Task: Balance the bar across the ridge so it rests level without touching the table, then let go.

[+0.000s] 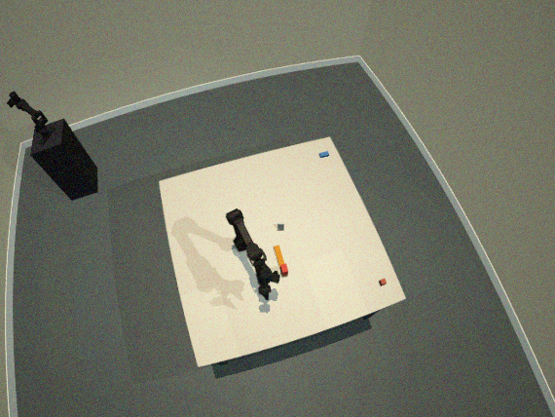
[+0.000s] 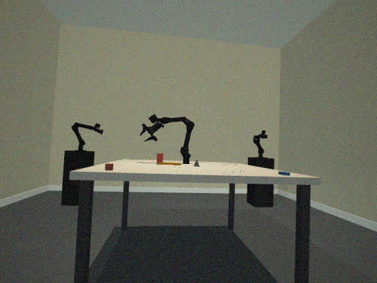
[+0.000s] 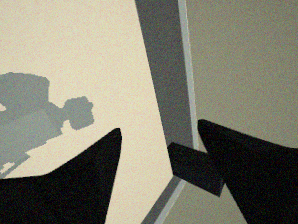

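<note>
Your black parallel-jaw tool [image 2: 147, 133] hangs high above the surface, its jaws spread fairly wide with nothing between them. In the wrist view the two dark fingers frame bare surface, the tool's own shadow on the left, and a strip of grey floor, a black block and the beige wall beyond the edge. The tool points downward at an angle, carried at the end of the black jointed arm [image 2: 185, 132], which rises from its foot near the middle of the surface and bends over toward the left in the exterior view.

From above, you see the tool [image 1: 267, 288] just to the left of the long orange bar [image 1: 278, 254], apart from it. The bar lies flat on the cream square surface [image 1: 341, 234], and a red block [image 1: 283, 269] stands at its near end. The small grey ridge [image 1: 280, 227] sits a little beyond the bar's far end, separate from it.

Farther out, a small red cube [image 1: 383, 282] rests near the right near corner and a flat blue piece [image 1: 323, 154] near the far right corner. A black pedestal [image 1: 65, 161] carrying another small arm stands on the floor off to the far left.
</note>
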You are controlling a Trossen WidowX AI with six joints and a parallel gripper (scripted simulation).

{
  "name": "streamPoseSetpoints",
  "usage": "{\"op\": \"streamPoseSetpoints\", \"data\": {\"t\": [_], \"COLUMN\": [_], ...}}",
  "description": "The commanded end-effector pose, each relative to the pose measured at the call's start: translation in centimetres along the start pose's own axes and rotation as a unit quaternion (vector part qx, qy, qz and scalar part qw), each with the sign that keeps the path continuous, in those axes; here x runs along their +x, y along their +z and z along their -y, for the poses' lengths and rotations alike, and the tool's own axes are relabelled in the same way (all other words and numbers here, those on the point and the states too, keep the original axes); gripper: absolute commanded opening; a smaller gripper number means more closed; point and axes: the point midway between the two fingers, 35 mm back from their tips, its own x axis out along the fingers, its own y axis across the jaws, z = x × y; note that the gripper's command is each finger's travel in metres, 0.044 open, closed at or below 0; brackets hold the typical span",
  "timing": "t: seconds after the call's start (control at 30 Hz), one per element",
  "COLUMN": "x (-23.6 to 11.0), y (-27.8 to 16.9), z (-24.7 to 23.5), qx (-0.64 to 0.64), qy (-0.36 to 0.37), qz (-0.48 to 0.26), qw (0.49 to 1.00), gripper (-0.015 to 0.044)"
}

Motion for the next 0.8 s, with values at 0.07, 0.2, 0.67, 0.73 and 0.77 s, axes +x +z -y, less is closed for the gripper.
{"op": "streamPoseSetpoints", "data": {"t": [0.07, 0.2, 0.67, 0.73, 0.77], "x": [-0.3, -1.0, -4.6, -5.3, -5.6], "y": [3.5, 5.3, 10.0, 10.5, 10.7], "z": [-3.1, -5.0, -11.3, -12.2, -12.6], "qx": [-0.117, -0.186, -0.411, -0.44, -0.455], "qy": [0.068, 0.102, 0.202, 0.214, 0.22], "qz": [0.038, 0.062, 0.152, 0.164, 0.171], "qw": [0.99, 0.975, 0.876, 0.856, 0.846], "gripper": [0.0315, 0.0315, 0.0315, 0.0315, 0.0315]}}
